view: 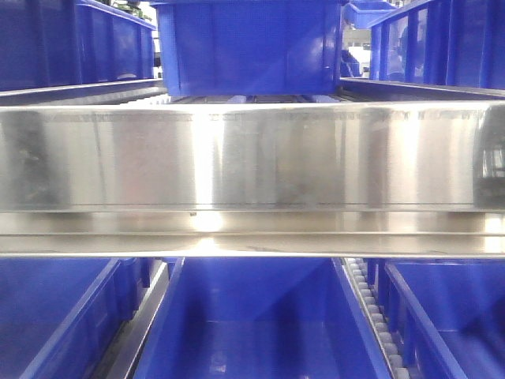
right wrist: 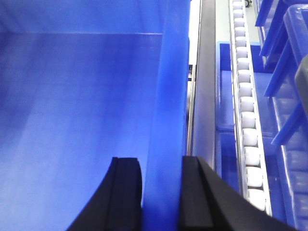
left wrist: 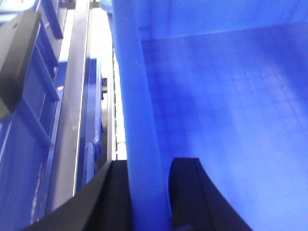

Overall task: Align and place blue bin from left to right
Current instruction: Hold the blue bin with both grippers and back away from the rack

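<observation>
The left gripper (left wrist: 149, 163) is closed to a narrow gap, its black fingers (left wrist: 190, 192) pressed one on each face of a side wall of the blue bin (left wrist: 231, 120). The right gripper (right wrist: 158, 161) is pinched the same way onto the opposite wall, one pad inside the tub and one outside. Both arms thus have the bin by its rims, and I judge the grasp complete. The carry to the right and the squaring-up appear yet to come, since nothing shows the bin seated in a final slot. The bin is smooth moulded plastic, glossy and saturated blue, with thin upright walls and a flat floor bearing a faint grid pattern. It looks rigid enough for an edge grip but slippery. It is empty. Just beside the right wall runs a grey metal channel, then a roller track (right wrist: 248, 125) of small white cylinders, and beyond that neighbouring bins (right wrist: 284, 72) with ribbed sides. The front camera looks past a broad brushed steel rail (view: 252, 158), brightly reflective, with an upper bin (view: 252, 47) above and a lower bin (view: 252, 316) beneath. No arm appears in that view, so I cannot tell which level holds the gripped bin.
</observation>
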You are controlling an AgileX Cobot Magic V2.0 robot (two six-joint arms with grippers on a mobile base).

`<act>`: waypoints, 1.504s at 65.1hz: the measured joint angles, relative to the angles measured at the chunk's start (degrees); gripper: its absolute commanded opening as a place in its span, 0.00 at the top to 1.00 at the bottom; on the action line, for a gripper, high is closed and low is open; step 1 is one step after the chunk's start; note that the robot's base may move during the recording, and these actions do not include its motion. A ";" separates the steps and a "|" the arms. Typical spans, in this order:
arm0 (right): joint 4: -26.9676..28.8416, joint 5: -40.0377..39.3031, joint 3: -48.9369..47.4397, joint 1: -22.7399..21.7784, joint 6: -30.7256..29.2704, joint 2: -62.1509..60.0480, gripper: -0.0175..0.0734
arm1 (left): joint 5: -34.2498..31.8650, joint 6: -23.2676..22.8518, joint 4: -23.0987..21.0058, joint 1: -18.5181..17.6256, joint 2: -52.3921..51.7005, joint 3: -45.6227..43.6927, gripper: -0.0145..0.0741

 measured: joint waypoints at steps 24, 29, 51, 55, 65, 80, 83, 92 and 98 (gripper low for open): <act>-0.11 -0.70 0.00 0.00 0.00 0.00 0.90 | -0.19 0.00 0.26 0.00 0.00 0.00 0.85; -0.11 -1.28 0.00 0.00 0.00 0.00 0.90 | -0.47 0.00 0.47 0.00 0.00 0.00 0.85; -0.11 -4.90 0.00 0.00 0.00 0.00 0.90 | -1.44 -0.12 1.41 0.00 0.00 0.00 0.85; -0.11 -4.90 0.00 0.00 0.00 0.00 0.90 | -1.44 -0.23 1.41 0.00 0.00 0.00 0.85; -0.11 -4.90 0.00 0.00 0.00 0.00 0.90 | -1.44 -0.23 1.41 0.00 0.00 0.00 0.85; -0.11 -4.90 0.00 0.00 0.00 0.00 0.90 | -1.44 -0.23 1.41 0.00 0.00 0.00 0.85; -0.11 -4.90 0.00 0.00 0.00 0.00 0.90 | -1.44 -0.23 1.41 0.00 0.00 0.00 0.85; -0.11 -4.90 0.00 0.00 0.00 0.00 0.90 | -1.44 -0.23 1.41 0.00 0.00 0.00 0.85; -0.11 -4.98 0.00 0.00 0.00 0.00 0.90 | -1.44 -0.23 1.41 0.00 0.00 0.00 0.85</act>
